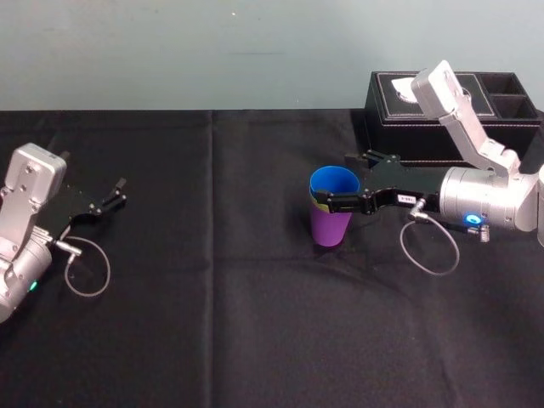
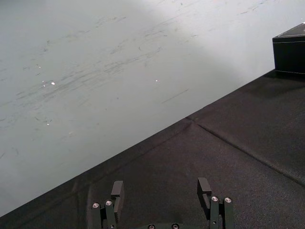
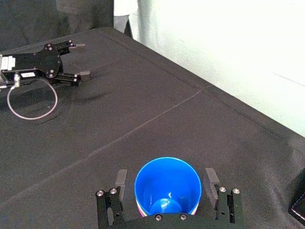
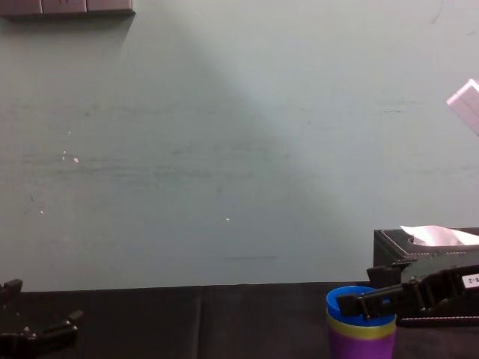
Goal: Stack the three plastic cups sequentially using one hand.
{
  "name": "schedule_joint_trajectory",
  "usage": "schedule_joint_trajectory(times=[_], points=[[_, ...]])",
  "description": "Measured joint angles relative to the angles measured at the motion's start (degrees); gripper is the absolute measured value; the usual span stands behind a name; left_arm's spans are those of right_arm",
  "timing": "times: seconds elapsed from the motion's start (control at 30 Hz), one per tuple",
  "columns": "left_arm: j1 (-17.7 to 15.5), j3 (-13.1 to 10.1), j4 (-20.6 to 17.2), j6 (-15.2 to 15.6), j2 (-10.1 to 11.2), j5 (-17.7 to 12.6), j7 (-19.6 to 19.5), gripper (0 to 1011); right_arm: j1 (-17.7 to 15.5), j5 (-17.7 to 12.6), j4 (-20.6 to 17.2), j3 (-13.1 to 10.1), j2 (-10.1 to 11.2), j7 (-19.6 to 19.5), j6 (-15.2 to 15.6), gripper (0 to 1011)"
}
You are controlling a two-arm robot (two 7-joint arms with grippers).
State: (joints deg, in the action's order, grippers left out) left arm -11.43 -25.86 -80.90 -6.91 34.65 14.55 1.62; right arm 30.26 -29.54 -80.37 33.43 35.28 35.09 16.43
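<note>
The three plastic cups stand nested upright on the black tablecloth. The purple cup (image 1: 328, 228) is at the bottom, a thin yellow-green rim (image 1: 317, 206) shows above it, and the blue cup (image 1: 327, 187) sits on top. In the chest view the stack shows as purple (image 4: 359, 345), yellow-green (image 4: 359, 329) and blue (image 4: 346, 294). My right gripper (image 1: 335, 179) straddles the blue cup (image 3: 167, 183) at rim height, open, with a small gap on each side of the cup. My left gripper (image 1: 121, 192) rests open at the table's left side, away from the cups.
A black tissue box (image 1: 510, 106) stands at the back right, behind my right arm. The tablecloth (image 1: 212, 280) is bare between the two arms and in front of the stack. The wall runs along the table's far edge.
</note>
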Motion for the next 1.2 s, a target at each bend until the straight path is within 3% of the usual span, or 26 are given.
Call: schedule_joint_trajectory(times=[0.23, 0.47, 0.6, 0.67, 0.87, 1.2], points=[[0.0, 0.0, 0.0, 0.0, 0.0, 0.0, 0.0, 1011, -0.03, 0.02, -0.05, -0.02, 0.0, -0.11, 0.0, 1000], [0.0, 0.0, 0.0, 0.0, 0.0, 0.0, 0.0, 1011, -2.72, -0.75, -3.23, -2.29, 0.99, -1.95, -0.64, 1000], [0.0, 0.0, 0.0, 0.0, 0.0, 0.0, 0.0, 1011, -6.03, -2.09, -6.33, -5.0, 2.46, -3.81, -2.32, 1000], [0.0, 0.0, 0.0, 0.0, 0.0, 0.0, 0.0, 1011, -9.33, -3.01, -8.92, -7.7, 3.69, -6.0, -4.03, 1000], [0.0, 0.0, 0.0, 0.0, 0.0, 0.0, 0.0, 1011, -15.73, -3.27, -12.23, -12.76, 5.61, -10.66, -7.38, 1000], [0.0, 0.0, 0.0, 0.0, 0.0, 0.0, 0.0, 1011, -20.34, -0.92, -10.39, -16.34, 5.98, -15.0, -9.47, 1000]])
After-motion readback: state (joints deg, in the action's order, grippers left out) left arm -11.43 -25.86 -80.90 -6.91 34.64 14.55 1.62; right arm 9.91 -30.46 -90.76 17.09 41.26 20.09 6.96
